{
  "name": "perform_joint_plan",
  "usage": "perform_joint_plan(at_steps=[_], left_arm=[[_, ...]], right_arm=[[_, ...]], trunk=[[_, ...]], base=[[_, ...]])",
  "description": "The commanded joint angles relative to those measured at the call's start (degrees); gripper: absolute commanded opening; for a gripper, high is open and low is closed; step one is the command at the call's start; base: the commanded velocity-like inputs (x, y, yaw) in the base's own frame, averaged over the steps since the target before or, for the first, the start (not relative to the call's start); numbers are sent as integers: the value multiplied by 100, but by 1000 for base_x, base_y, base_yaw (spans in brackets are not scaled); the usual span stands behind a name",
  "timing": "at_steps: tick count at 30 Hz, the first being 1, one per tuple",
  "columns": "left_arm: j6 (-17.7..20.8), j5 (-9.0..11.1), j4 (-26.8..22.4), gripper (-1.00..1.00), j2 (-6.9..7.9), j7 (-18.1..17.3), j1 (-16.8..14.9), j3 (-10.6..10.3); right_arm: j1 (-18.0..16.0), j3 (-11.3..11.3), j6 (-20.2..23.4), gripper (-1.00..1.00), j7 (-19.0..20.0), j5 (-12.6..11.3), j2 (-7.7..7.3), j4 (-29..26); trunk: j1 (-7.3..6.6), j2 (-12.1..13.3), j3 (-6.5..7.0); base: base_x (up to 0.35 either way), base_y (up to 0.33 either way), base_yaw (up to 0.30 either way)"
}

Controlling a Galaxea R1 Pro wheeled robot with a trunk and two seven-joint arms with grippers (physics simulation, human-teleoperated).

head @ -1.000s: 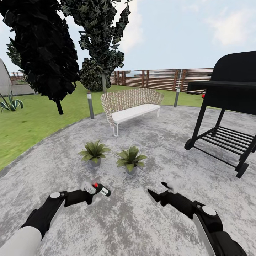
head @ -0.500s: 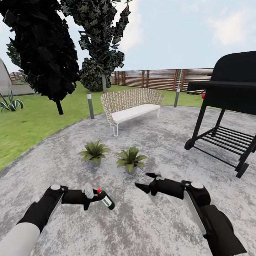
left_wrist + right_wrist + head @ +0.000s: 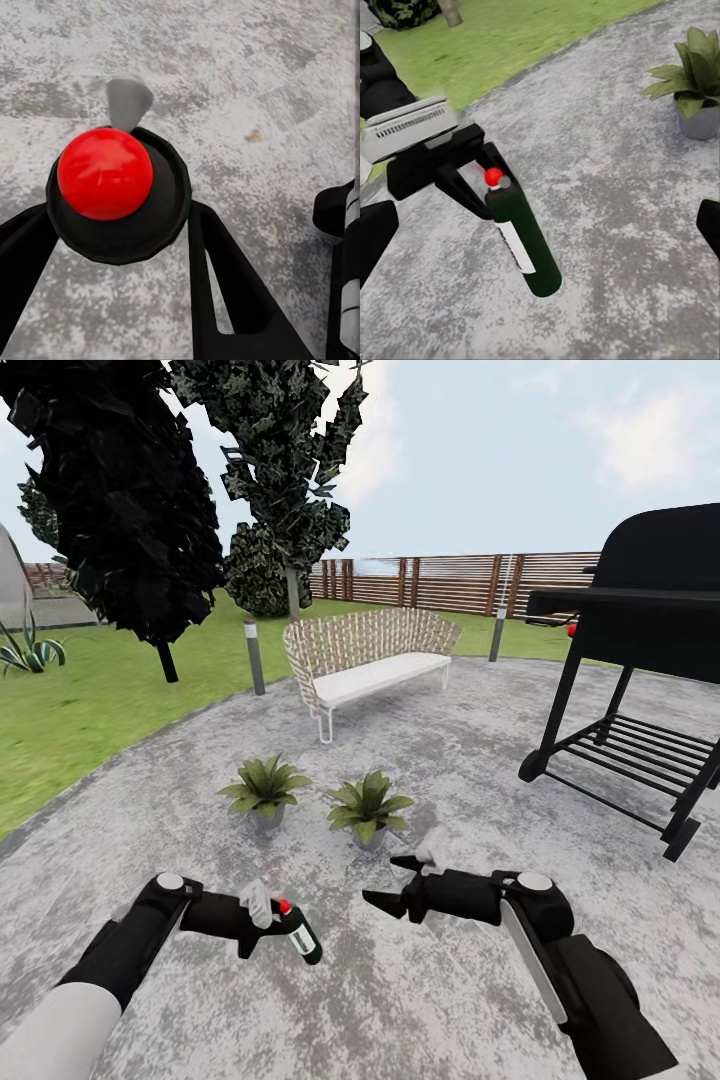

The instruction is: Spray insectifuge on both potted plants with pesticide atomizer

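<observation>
Head view, garden scene on round mottled grey paving (image 3: 400, 1000). The left gripper (image 3: 262, 923) holds the spray bottle (image 3: 298, 935), a slim dark-green bottle with a white label and a red tip. Its fingers (image 3: 248, 940) are closed on the bottle's upper end, just below the red tip; the bottle hangs tilted, base pointing down and away from the arm, clear of the paving. The left wrist view looks straight down on the red tip (image 3: 105, 173) and dark collar, with a black finger (image 3: 225, 285) pressed against each side.

Landmark: the two potted plants. Both stand on the paving, the left plant (image 3: 264, 788) and the right plant (image 3: 368, 806) side by side but apart, each a rosette of pointed leaves in a small grey pot. The bottle lies on the near side of the plants, below the gap between them, well short of touching either.

The right gripper (image 3: 396, 880) hovers on the near side of the right plant, its fingers spread wide with nothing between them. The right wrist view shows the bottle (image 3: 523, 238) in the left gripper (image 3: 472, 176), with one plant (image 3: 694, 82) beyond.

Behind the plants stands a wicker bench (image 3: 368, 655); to their right, a black grill (image 3: 640, 650); a slatted wooden fence (image 3: 450, 582) closes the background.
</observation>
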Motion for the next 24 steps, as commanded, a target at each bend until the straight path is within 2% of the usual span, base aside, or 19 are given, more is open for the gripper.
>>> perform_joint_plan(at_steps=[1, 7, 8, 12, 13, 14, 17, 24], left_arm=[[88, -13, -9, -100, 1, -19, -8, -62], [219, -17, -148, -100, -22, -17, -105, -426], [241, -17, -182, -100, -23, -17, -144, -550], [455, -23, -417, -100, -25, -16, -244, -833], [468, -24, -519, -100, -25, -16, -252, -910], [580, -28, -786, -100, -18, -16, -261, -1105], [673, -33, -1109, -100, -20, -16, -263, -1372], [683, -34, -1410, -100, -23, -16, -263, -1523]], right_arm=[[-4, 16, 49, 100, -18, -55, -5, 1], [-4, 310, 49, 100, -18, -48, -4, 6], [-4, 359, 49, -100, -18, -47, -4, 6], [-4, 408, 55, -100, -18, 0, -4, 6], [-4, 409, 52, -100, -18, 91, -4, 3], [-4, 411, 50, -100, -18, 348, -4, -2], [-4, 412, 49, -100, -18, 428, -4, -8], [-4, 417, 51, -100, -18, 437, -4, -11]], trunk=[[-1, -3, -6], [-1, -3, -6], [-1, -3, -6], [-1, -3, -6], [-1, -3, -6], [-1, -3, -6], [-1, -3, -6], [-1, -3, -6]], base=[[0, 0, 0], [0, 0, 0], [0, 0, 0], [0, 0, 0], [0, 0, 0], [0, 0, 0], [0, 0, 0], [0, 0, 0]])
